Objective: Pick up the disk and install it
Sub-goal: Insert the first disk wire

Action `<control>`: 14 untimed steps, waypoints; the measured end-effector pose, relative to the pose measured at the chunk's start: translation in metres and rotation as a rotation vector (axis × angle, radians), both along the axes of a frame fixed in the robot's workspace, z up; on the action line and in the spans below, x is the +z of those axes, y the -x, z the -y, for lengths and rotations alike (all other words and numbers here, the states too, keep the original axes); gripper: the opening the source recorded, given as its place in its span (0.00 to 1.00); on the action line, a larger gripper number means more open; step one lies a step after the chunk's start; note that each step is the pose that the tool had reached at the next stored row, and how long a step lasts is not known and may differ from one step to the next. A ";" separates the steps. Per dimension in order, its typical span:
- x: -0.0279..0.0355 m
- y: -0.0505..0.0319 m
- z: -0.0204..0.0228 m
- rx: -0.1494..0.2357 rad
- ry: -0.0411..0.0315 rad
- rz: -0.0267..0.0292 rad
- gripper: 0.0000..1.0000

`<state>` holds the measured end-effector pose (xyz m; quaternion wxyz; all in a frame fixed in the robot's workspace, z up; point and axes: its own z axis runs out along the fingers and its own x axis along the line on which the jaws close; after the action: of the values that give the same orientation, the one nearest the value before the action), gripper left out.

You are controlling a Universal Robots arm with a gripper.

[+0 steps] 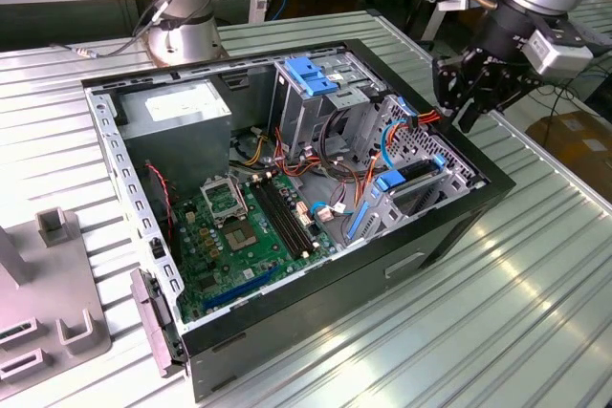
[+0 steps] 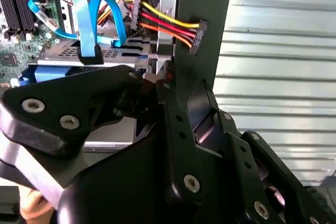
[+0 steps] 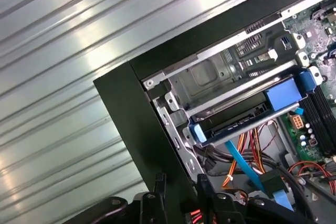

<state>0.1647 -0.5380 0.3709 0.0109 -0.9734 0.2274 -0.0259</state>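
**One disk sitting in its bay, tool hovering over the case rim**

Disk is standing on edge inside the metal drive cage, in the exterior view's right corner of the open computer case. Its blue carrier frame is showing at both ends. A blue ribbon cable is looping just above the disk, and a red-yellow-orange power cable is hanging beside the cage. Tool is hovering at the case wall next to that cage, near the power connector. Tool is standing part open and is not gripping anything. Case is resting on the ribbed metal worktop.
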 end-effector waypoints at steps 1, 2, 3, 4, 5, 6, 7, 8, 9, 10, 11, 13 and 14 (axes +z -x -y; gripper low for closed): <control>-0.0001 0.0000 -0.0048 0.012 0.0002 0.0000 0.37; -0.0002 0.0000 -0.0078 0.020 0.0003 0.0000 0.37; -0.0004 0.0000 -0.0096 0.028 0.0002 0.0000 0.37; -0.0009 0.0000 -0.0107 0.044 0.0001 0.0000 0.37; -0.0015 0.0000 -0.0111 0.062 0.0000 0.0000 0.37; -0.0018 0.0000 -0.0112 0.075 0.0000 0.0000 0.37; -0.0021 -0.0001 -0.0115 0.087 0.0003 0.0001 0.37; -0.0023 -0.0002 -0.0121 0.095 0.0006 0.0008 0.37; -0.0028 -0.0003 -0.0134 0.101 0.0007 0.0039 0.37; -0.0037 -0.0003 -0.0162 0.112 0.0014 0.0107 0.37; -0.0044 -0.0004 -0.0188 0.123 0.0020 0.0147 0.37; -0.0057 -0.0013 -0.0208 0.136 0.0041 0.0210 0.37; -0.0058 -0.0017 -0.0214 0.139 0.0059 0.0232 0.37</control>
<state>0.1664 -0.5166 0.3651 0.0124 -0.9865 0.1592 -0.0370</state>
